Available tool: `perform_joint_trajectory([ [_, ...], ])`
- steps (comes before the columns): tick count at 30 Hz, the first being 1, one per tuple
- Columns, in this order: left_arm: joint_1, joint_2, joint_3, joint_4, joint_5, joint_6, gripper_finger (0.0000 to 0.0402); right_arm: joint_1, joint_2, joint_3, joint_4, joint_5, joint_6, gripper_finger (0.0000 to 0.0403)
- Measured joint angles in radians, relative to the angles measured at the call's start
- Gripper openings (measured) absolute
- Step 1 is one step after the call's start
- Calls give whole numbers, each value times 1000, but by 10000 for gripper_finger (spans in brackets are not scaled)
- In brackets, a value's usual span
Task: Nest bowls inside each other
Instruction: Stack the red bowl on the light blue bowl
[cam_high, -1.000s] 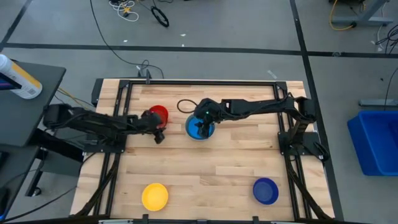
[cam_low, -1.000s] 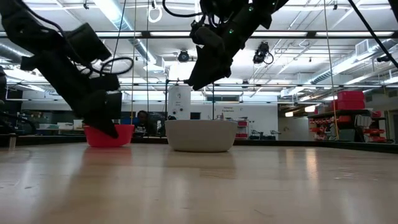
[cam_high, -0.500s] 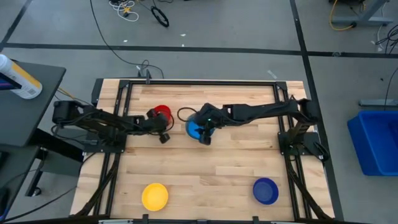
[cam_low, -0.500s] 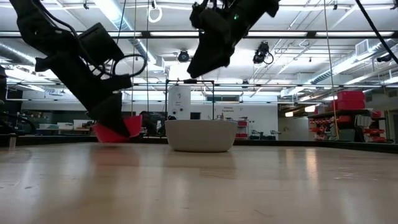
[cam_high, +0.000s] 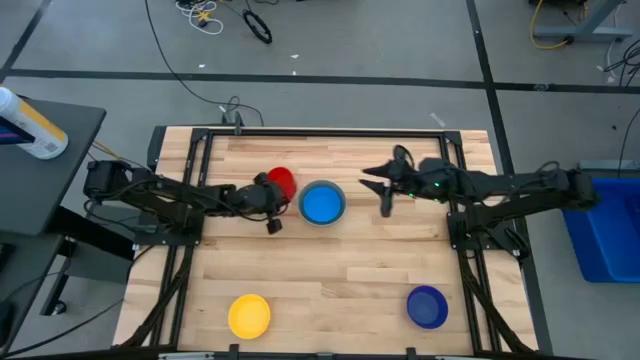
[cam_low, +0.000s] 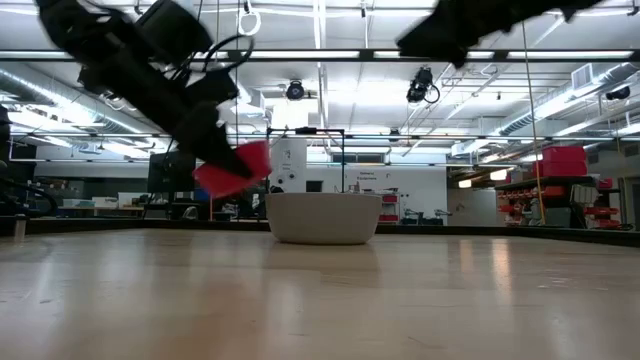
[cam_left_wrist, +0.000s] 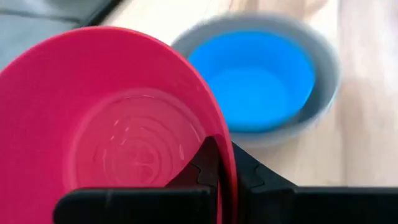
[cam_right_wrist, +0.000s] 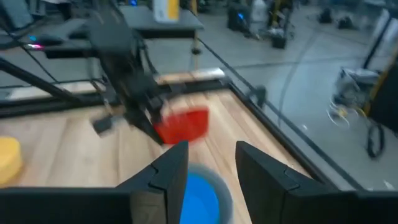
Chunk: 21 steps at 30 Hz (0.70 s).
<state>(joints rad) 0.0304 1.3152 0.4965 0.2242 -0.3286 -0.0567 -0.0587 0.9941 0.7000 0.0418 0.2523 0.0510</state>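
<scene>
My left gripper is shut on the red bowl, which hangs tilted above the table, just left of the stacked bowls. The light blue bowl sits inside the grey bowl, which rests on its base at the table's middle. To the right of this pair my right gripper hovers high and open, with nothing between its fingers. The yellow bowl and the dark blue bowl stand near the front edge. My left gripper pinches the red bowl's rim, one finger inside the bowl and the other outside its wall. The fingers come from the table's left, slanting down. The bowl is lifted clear and tilted, its opening turned toward the gripper.
The black frame rails run along the table's far edge and both sides. Bare wood lies between the stacked bowls and the two front bowls. A grey side table with a bottle stands off the left edge.
My left gripper has shut on the red bowl's rim, lifted the bowl off the table and carried it, tipping, toward the light blue bowl. My right gripper has drawn back from over the light blue bowl toward the table's right edge and risen, its fingers levelling.
</scene>
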Motion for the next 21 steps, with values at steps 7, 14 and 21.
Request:
perform_joint_trajectory([
  [7, -24, 180, 299, -158, 95, 147, 7, 29, -85, -172, -5, 13, 90, 142],
  [14, 8, 470, 548, -359, 167, 172, 7, 68, -78, -178, -7, 17, 88, 142],
  [21, 13, 520, 594, -395, 262, 142, 6, 101, -79, -179, -55, 17, 83, 142],
])
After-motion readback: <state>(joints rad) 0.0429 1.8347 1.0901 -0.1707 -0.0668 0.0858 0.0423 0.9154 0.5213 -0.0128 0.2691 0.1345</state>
